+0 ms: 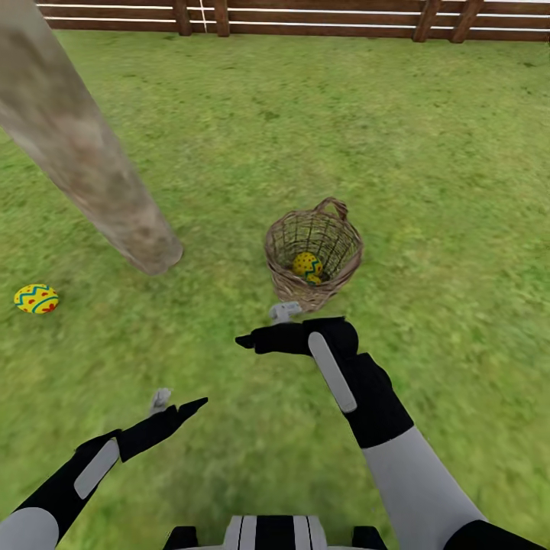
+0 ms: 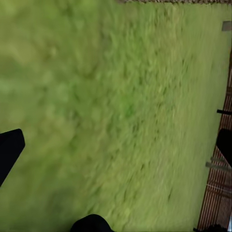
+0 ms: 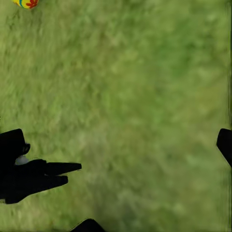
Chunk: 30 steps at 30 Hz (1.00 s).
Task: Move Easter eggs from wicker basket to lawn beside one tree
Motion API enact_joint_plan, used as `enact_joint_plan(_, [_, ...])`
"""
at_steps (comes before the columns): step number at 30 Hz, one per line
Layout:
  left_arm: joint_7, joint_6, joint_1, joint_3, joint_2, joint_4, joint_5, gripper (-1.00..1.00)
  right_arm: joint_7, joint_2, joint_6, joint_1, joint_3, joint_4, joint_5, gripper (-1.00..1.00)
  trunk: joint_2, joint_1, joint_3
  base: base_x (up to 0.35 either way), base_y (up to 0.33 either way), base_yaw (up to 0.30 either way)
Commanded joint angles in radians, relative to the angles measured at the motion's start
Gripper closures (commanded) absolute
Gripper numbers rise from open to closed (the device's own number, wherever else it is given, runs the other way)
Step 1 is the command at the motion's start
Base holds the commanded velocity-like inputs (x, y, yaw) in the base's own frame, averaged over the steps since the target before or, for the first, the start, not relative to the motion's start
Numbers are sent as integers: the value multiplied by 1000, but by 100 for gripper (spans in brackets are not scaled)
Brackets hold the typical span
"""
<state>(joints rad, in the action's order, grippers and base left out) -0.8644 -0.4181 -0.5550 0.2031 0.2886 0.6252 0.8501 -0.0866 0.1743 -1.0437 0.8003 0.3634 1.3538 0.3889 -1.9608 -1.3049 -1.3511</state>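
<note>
The wicker basket [image 1: 284,284] stands upright on the lawn [image 1: 428,153] just beyond my right gripper [image 1: 263,327]. A yellow Easter egg [image 1: 308,265] lies inside it; a bit of yellow under it may be another. A further Easter egg [image 1: 36,299] [image 3: 26,2] rests on the grass at the left, a short way from the foot of the tree [image 1: 145,241]. My right gripper [image 3: 116,145] is open and empty, low over grass beside the basket's near wall. Nearer to me, my left gripper [image 1: 182,400] [image 2: 116,145] hangs open and empty over bare grass.
A brown wooden fence [image 1: 305,19] [image 2: 220,193] with brown rails closes off the far end of the lawn. The grey-brown trunk leans across the upper left of the head view. Open grass surrounds the basket on its right and far sides.
</note>
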Motion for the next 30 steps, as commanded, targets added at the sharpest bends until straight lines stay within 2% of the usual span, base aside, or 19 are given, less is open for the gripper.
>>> enact_joint_plan(1, [0, -9, 0, 4, 1, 1, 10, -100, -9, 0, -4, 0, 3, 6, -10, -100, 0, 0, 0, 8, -315, 0])
enact_joint_plan(5, [1, -9, 0, 4, 1, 0, 10, -100, -10, 0, -4, 0, 9, 16, -9, -100, 0, 0, 0, 2, -314, 63])
enact_joint_plan(11, [1, -10, 0, 4, 2, 0, 10, -100, -10, 0, -4, 0, 14, 18, -9, -100, 0, 0, 0, 0, -314, 250])
enact_joint_plan(15, [1, -9, 0, 3, 3, 1, 10, -100, -11, 0, -4, 0, 56, 19, -9, -100, 0, 0, 0, 0, -310, 277])
enact_joint_plan(18, [1, -10, 0, 3, 3, 0, 10, -100, -12, 0, -4, 0, 70, 24, -9, -100, 0, 0, 0, 0, -308, 278])
enact_joint_plan(30, [1, -10, 0, 3, 3, -1, 10, -100, -12, 0, -4, 0, 75, 27, -9, -100, 0, 0, -1, 110, -307, 279])
